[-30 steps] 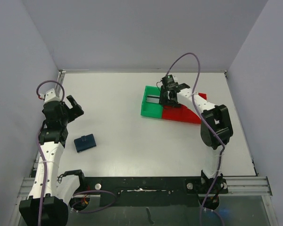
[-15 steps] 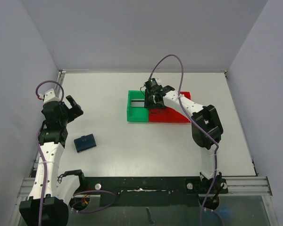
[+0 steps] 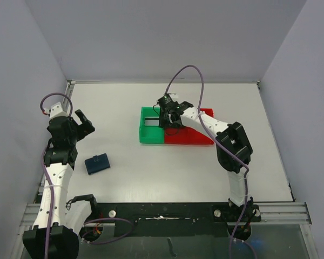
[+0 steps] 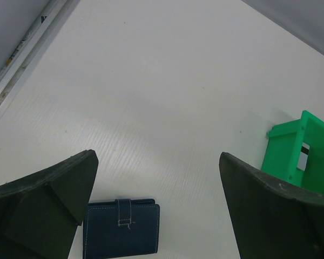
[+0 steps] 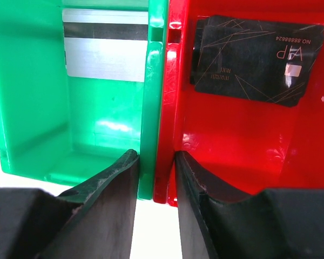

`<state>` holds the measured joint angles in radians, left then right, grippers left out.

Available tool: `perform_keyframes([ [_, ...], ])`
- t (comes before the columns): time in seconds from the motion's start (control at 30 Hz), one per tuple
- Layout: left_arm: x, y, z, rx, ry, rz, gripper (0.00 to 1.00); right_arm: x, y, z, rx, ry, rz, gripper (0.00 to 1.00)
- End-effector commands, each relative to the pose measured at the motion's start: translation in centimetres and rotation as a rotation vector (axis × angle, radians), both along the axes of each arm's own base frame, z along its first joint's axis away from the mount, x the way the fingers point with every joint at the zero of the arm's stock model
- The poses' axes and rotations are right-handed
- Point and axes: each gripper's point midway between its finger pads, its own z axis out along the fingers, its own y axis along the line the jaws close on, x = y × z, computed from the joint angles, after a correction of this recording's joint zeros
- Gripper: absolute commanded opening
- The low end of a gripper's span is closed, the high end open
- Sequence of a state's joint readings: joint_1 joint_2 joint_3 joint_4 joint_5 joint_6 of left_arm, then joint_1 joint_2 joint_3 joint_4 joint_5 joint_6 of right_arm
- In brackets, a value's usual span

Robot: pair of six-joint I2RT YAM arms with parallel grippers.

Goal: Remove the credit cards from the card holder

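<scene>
- Right gripper [image 3: 167, 115], seen from overhead, sits low over the seam where the green plastic bin [image 3: 151, 140] meets the red plastic bin [image 3: 193, 141], mid-table. Your left gripper [image 3: 85, 121] hangs near the left wall. The small navy-blue bifold card holder [image 3: 97, 163] lies flat and closed on the white table [image 3: 151, 178], between that gripper and the arm bases and well apart from the bins.
- Left wrist camera: the fingers are spread wide with nothing between them. The card holder is low in the frame beneath them, and a corner of the green bin shows at right.
- Right wrist camera: the jaws are narrow, pinched on the double wall [image 5: 157, 108] where the bins join, one finger inside each bin. A flat silver-grey card [image 5: 105, 46] lies in the green bin and a flat black card [image 5: 254, 59] in the red. You can't see the gold-tan card in any view.
- My read on the risks: pull on that pinch too briskly and the bins could tilt or come apart, sliding the cards about. The holder is shut and flat, so a wide grab may just skid it across the table.
</scene>
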<state>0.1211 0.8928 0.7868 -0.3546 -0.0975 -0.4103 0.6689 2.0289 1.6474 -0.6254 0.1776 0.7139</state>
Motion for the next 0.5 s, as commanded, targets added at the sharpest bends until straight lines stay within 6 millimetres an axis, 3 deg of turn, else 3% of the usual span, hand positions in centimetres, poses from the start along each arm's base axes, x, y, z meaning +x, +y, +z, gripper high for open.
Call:
perform_keyframes([
  [0.0,0.5,0.5,1.9,0.011,-0.079,0.020,0.97,0.2,0.5,2.7,0.021,-0.057,-0.053,0.32],
  [0.27,0.4,0.6,2.0,0.012,-0.080,0.025,0.97,-0.1,-0.2,3.3,-0.032,-0.096,-0.132,0.35],
  [0.47,0.3,0.8,2.2,0.017,-0.085,0.037,0.97,0.2,0.9,6.1,0.029,-0.158,-0.063,0.49],
])
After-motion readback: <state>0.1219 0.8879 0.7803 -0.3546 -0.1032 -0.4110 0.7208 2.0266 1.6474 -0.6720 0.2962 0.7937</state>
